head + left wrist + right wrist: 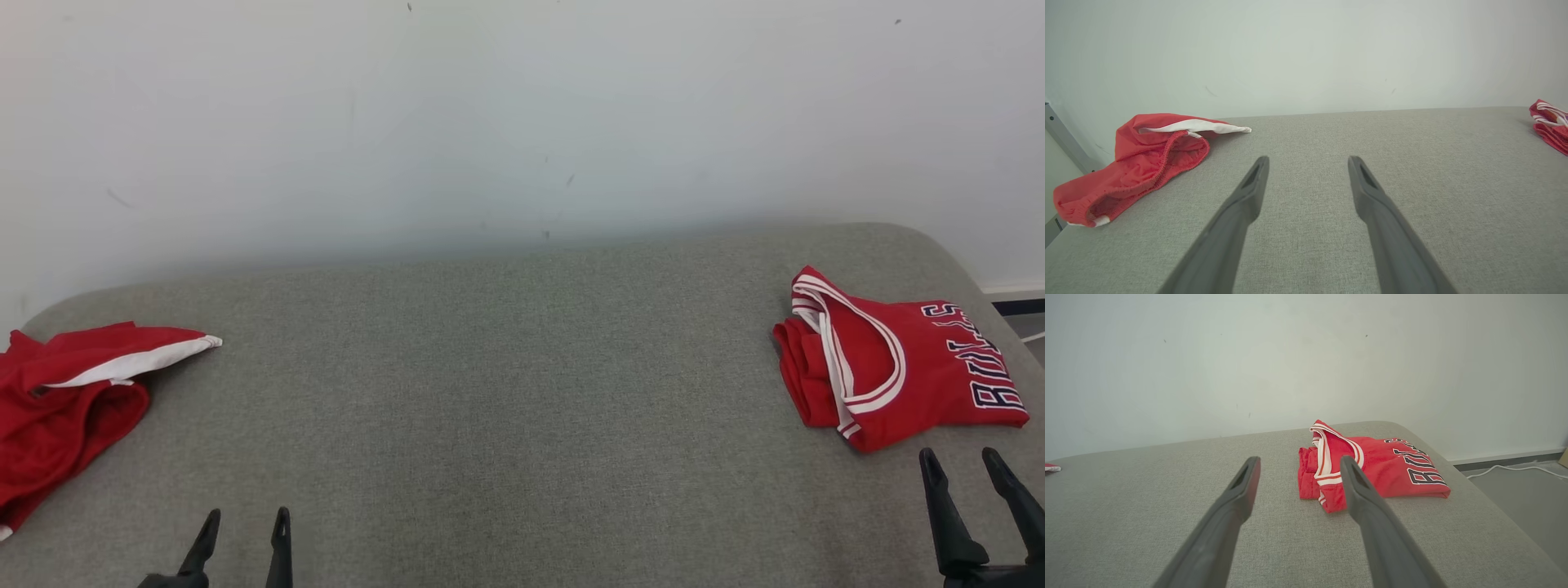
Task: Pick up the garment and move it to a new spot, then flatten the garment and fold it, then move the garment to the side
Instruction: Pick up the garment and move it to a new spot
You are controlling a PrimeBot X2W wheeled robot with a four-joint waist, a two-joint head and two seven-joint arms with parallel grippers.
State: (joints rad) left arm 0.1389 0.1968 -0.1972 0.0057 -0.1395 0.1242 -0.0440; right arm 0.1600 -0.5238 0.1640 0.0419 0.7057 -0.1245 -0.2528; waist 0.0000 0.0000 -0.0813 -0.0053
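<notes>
The crumpled red shorts (65, 400) lie at the far left edge of the grey padded surface (522, 392), forward and to the left of the left gripper (247, 527); I judge them to be the garment for the coming pick, because the red jersey (898, 367) at the right edge already looks folded into a neat packet; the shorts are near the left gripper but apart from it, and well apart from the right gripper (959, 469), so the left arm is clearly the nearer arm; their long axis runs diagonally in the head view, from the near left corner up toward the middle, and it ends in a white-trimmed flap (139, 363) that points to the centre of the surface; in the left wrist view the elastic waistband (1163, 179) opens toward the fingers (1249, 192), which seems the easiest edge to take; the left gripper has its 2 fingers spread wide apart, holding and touching nothing; the right gripper is the same, wide apart and empty, near the jersey with no contact that I can see
</notes>
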